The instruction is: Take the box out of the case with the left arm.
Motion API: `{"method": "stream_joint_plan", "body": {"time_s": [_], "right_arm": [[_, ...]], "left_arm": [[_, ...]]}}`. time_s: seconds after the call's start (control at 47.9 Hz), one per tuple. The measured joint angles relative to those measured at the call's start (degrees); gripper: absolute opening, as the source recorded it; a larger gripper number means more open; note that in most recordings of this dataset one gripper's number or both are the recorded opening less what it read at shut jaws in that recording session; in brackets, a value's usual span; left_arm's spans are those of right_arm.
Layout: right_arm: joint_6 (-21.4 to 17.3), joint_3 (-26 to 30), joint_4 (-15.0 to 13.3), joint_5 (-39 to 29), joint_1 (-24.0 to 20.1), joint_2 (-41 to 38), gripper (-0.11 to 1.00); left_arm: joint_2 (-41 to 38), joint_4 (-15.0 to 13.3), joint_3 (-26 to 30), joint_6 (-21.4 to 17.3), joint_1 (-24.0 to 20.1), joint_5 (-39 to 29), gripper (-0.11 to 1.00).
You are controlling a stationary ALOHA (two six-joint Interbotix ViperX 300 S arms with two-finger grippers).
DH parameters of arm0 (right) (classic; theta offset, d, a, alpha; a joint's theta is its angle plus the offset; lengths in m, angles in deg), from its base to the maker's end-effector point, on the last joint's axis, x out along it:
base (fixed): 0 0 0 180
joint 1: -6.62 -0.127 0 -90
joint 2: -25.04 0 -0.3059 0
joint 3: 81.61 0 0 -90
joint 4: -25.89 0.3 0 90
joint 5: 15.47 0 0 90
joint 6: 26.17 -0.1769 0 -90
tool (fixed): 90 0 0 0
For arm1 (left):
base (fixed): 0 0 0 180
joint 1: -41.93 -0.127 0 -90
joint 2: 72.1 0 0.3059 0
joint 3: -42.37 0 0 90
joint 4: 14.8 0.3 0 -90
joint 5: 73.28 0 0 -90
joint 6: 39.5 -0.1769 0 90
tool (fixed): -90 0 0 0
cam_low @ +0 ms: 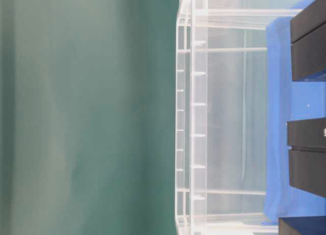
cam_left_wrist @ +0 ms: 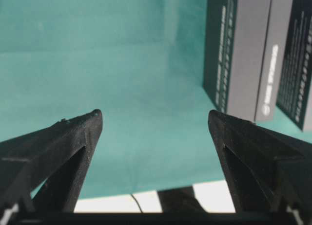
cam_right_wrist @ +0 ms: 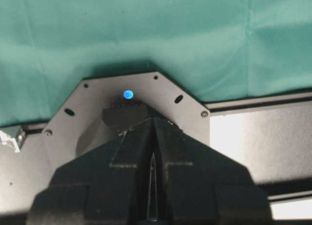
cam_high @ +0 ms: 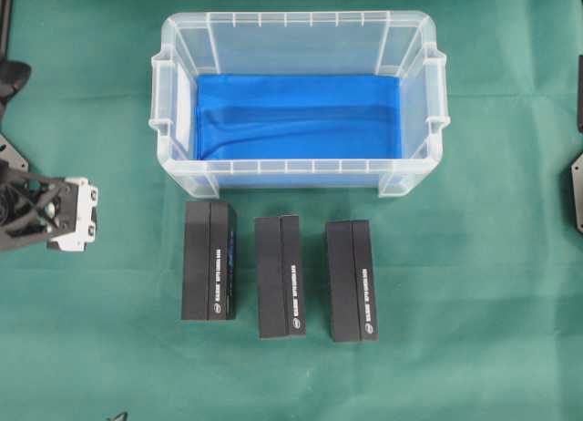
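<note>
Boxes, three black ones, lie side by side on the green cloth [cam_high: 109, 348] at the near side: left box [cam_high: 209, 260], middle box [cam_high: 279, 276], right box [cam_high: 352, 281]. All rest just outside the near wall of the case [cam_high: 301, 170], so the removal looks finished. At the left edge, the left gripper [cam_left_wrist: 155, 119] hangs over bare cloth with its jaws spread wide and nothing between them, likely backing off after a release. Farther back, the case holds only its blue lining [cam_high: 299, 116]. The overhead view shows this emptiness; the right wrist view alone shows the right gripper [cam_right_wrist: 152, 161] pressed together above its own base plate.
</note>
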State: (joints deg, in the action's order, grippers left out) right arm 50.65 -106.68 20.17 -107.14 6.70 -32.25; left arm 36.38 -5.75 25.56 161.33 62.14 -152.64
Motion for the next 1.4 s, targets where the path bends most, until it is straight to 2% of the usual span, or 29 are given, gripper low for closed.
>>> {"method": "stream_joint_plan", "body": {"time_s": [0.167,0.397,0.71,1.023,1.399], "right_arm": [[-0.09,0.00,0.00,0.09,0.00,-0.09,0.02],[-0.18,0.00,0.00,0.09,0.00,0.00,0.02],[-0.18,0.00,0.00,0.00,0.00,0.00,0.02],[-0.26,0.00,0.00,0.09,0.00,0.00,0.02],[-0.26,0.00,0.00,0.00,0.00,-0.09,0.02]], "left_arm": [[2.11,0.09,-1.14,-4.57,-4.83,-0.09,0.87],[5.27,0.09,-2.55,-13.45,-13.97,-0.44,0.87],[6.50,-0.09,-2.90,-23.03,-22.85,-0.79,0.87],[6.50,-0.35,-2.90,-28.48,-27.77,-0.79,0.87],[6.50,-0.44,-2.90,-31.03,-29.97,-0.88,0.87]]}}
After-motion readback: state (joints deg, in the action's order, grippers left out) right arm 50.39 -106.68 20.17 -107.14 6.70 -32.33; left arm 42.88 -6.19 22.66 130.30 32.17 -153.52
